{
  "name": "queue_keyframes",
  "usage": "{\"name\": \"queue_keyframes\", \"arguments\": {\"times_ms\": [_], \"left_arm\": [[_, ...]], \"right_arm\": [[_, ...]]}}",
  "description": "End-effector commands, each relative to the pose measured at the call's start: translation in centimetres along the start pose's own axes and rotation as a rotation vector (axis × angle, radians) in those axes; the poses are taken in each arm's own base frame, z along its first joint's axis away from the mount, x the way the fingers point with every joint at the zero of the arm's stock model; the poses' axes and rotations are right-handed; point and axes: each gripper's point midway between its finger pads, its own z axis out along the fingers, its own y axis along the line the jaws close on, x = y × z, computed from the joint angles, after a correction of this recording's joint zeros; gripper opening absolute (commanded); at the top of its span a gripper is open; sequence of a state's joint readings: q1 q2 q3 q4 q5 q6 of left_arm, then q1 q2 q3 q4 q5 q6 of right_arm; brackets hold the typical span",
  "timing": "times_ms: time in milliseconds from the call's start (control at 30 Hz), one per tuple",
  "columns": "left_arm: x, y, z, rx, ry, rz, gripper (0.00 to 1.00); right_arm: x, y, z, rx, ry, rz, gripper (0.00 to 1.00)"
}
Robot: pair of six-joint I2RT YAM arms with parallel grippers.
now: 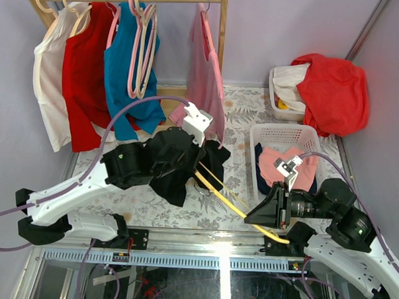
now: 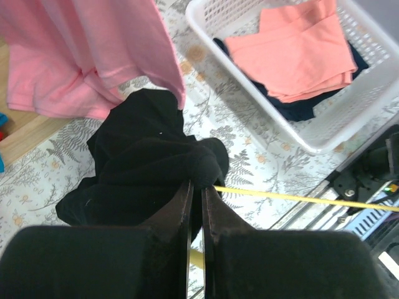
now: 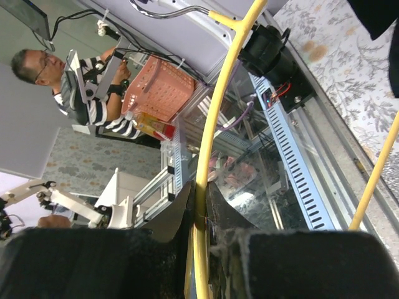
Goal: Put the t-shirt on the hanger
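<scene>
Left gripper (image 2: pixel 196 185) is pinched shut on a fold of the black t-shirt (image 1: pixel 175 171); the shirt hangs bunched in the middle of the overhead view, just below a hanging pink shirt (image 1: pixel 206 70); right gripper (image 3: pixel 198 208) is clamped on the yellow hanger (image 1: pixel 231 205), lower right of centre; the hanger's arms slant up-left to the cloth's edge; a white basket (image 1: pixel 256 133) sits at right.
</scene>
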State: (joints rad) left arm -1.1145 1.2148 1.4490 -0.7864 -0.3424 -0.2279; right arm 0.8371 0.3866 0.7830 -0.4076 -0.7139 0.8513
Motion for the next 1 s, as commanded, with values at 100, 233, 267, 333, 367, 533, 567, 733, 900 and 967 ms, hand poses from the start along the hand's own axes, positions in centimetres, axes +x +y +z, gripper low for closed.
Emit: {"name": "queue_keyframes", "arguments": {"times_ms": [100,233,267,333,367,533,567,733,900,967], "left_arm": [[-4.8,-1.7,-3.7,0.087,-0.121,-0.019,0.00],[-6.9,-2.6,-4.7,0.111,-0.142,0.000,0.00],[-7.2,-2.9,-4.9,0.113,-0.139,0.010,0.00],[-7.9,-2.9,-5.3,0.100,-0.143,0.018,0.00],[-8.2,-2.9,-5.5,0.094,-0.146,0.021,0.00],[-9.1,-2.6,-6.3,0.076,-0.175,0.013,0.00],[-9.2,-2.6,-6.4,0.074,-0.178,0.011,0.00],[-9.8,-2.2,-7.1,0.063,-0.192,0.010,0.00],[-9.9,-3.0,-7.1,0.094,-0.185,0.024,0.00],[-9.8,-3.3,-7.0,0.106,-0.181,0.030,0.00]], "right_arm": [[-2.9,3.5,-2.9,-0.029,-0.203,-0.194,0.00],[-3.0,3.9,-3.1,-0.035,-0.212,-0.202,0.00],[-3.0,3.9,-3.1,-0.033,-0.209,-0.205,0.00],[-3.3,4.2,-3.3,-0.023,-0.211,-0.222,0.00],[-3.5,4.5,-3.5,-0.015,-0.215,-0.236,0.00],[-4.6,6.4,-4.9,0.005,-0.236,-0.298,0.00],[-4.8,6.9,-5.2,0.004,-0.243,-0.308,0.00],[-5.2,7.5,-6.2,0.007,-0.276,-0.316,0.00],[-4.8,7.2,-5.7,-0.037,-0.277,-0.280,0.00],[-4.6,7.0,-5.4,-0.052,-0.272,-0.270,0.00]]}}
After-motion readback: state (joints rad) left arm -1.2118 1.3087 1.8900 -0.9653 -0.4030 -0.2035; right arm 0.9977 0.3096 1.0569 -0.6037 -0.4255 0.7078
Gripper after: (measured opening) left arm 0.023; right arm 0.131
